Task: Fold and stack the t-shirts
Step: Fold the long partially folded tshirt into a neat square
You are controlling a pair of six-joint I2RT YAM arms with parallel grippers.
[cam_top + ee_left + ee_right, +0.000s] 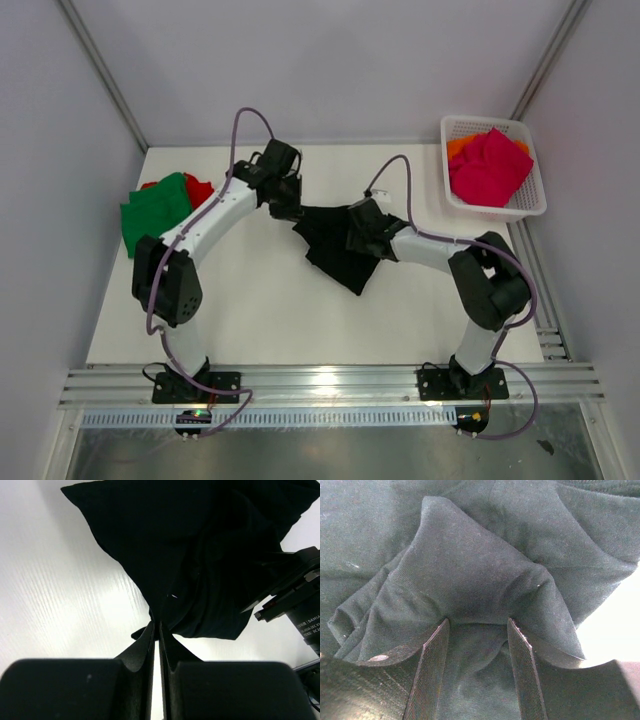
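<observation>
L claw pinched, R claw spread

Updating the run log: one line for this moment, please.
left pincer: shut on black shirt | right pincer: open, in its folds

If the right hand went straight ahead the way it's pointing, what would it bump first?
The black t-shirt. A bunched fold of it sits right at the tips of the right hand, probably touching them, though depth is hard to judge.

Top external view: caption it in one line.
Left gripper and right gripper on a black t-shirt; green shirt and red shirt lie left; pink shirt and orange shirt in the basket, right.
</observation>
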